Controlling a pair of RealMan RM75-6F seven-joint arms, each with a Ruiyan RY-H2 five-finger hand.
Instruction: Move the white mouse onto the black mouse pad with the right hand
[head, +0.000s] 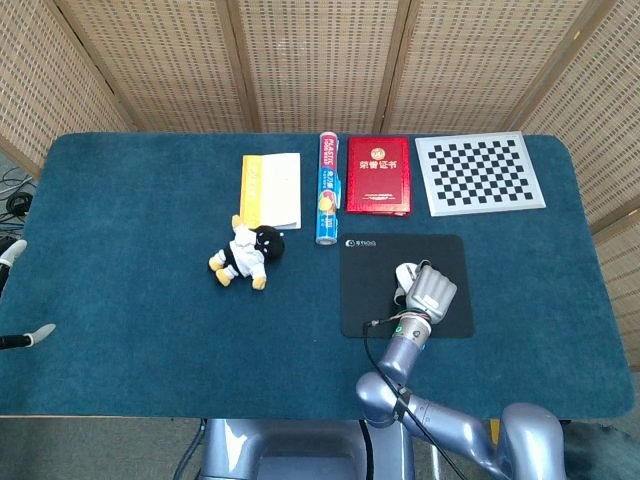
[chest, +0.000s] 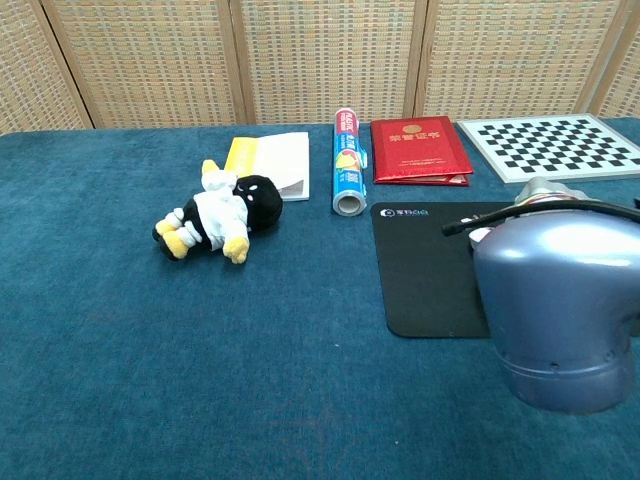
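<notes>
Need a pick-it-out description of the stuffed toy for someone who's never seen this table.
On the blue table, find the yellow-and-white booklet at the far edge. The stuffed toy lies just nearer the robot than it, left of the black mouse pad. It is the only soft thing: black head, white body, yellow feet.

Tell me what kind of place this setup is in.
Probably a robotics lab or test station: a checkerboard calibration board lies on a blue cloth-covered table, woven screens close it off, and unrelated props include a plush toy.
</notes>
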